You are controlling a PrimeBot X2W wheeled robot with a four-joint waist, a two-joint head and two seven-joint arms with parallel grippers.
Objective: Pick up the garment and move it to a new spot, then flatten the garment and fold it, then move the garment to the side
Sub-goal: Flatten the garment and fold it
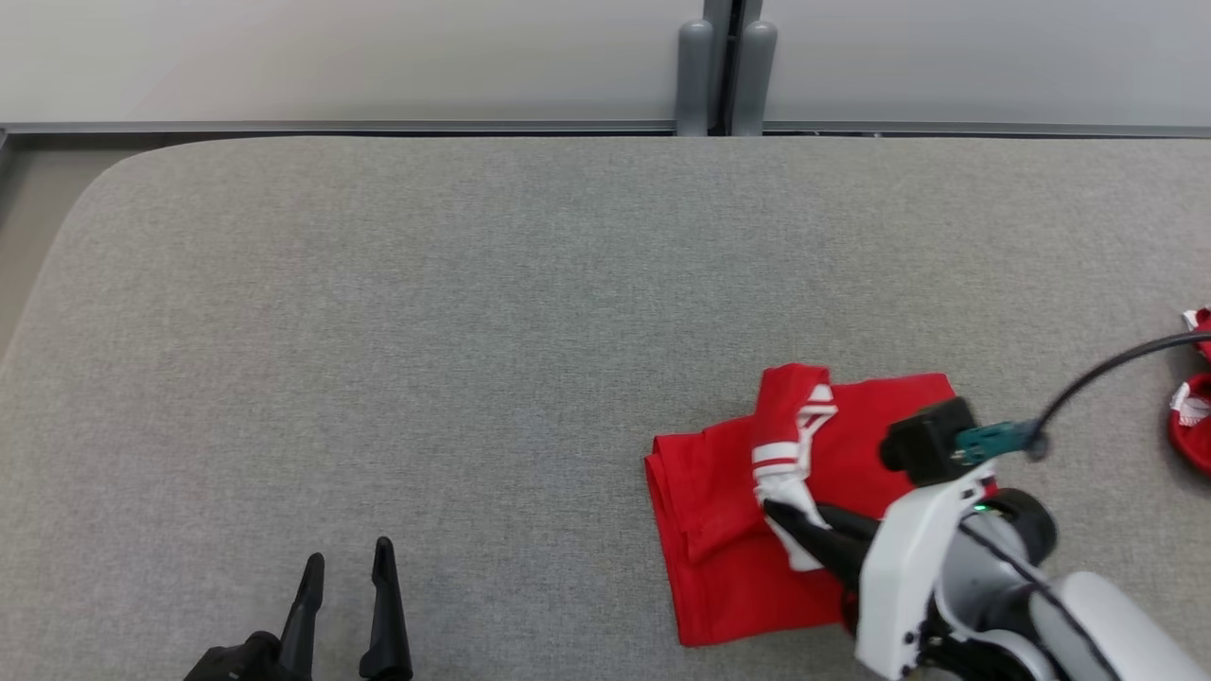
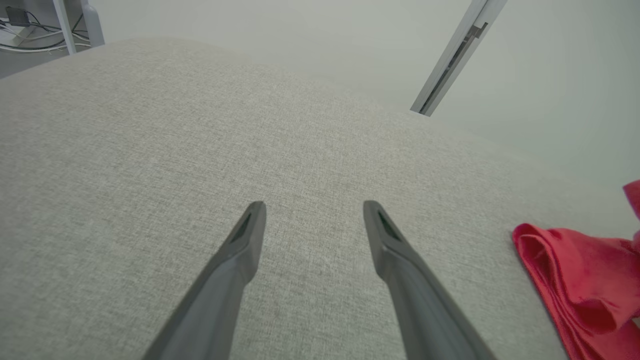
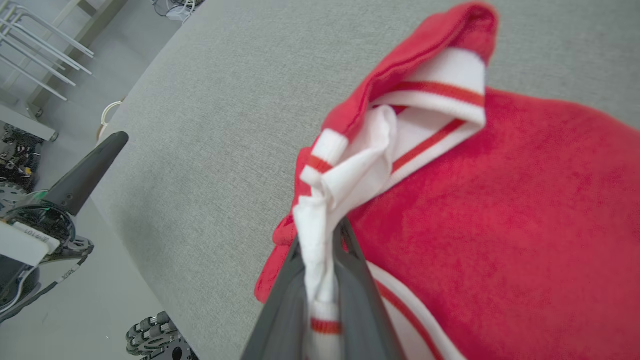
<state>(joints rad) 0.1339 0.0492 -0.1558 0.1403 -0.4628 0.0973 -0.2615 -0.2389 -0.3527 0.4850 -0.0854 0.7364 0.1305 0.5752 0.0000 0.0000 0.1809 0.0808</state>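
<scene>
The garment (image 1: 719,530) is red with white, red-striped trim and lies bunched on the grey padded table (image 1: 473,331), right of centre. Its edge also reaches into the left wrist view (image 2: 575,280), and the red cloth spreads wide in the right wrist view (image 3: 500,225). My right gripper (image 1: 771,511) is shut on the garment's white trim (image 3: 320,250), which is pinched between the two fingers and drawn up into a ridge. At the lower left my left gripper (image 1: 347,563) hovers open over bare table, well clear of the garment; its fingers (image 2: 245,240) stand wide apart with nothing between them.
Another piece of red and white cloth (image 1: 1194,416) lies at the table's right edge. A grey wall with a vertical post (image 1: 724,66) runs behind the table. The table's rounded left edge drops to the floor, where the robot's base and wheels (image 3: 160,340) stand.
</scene>
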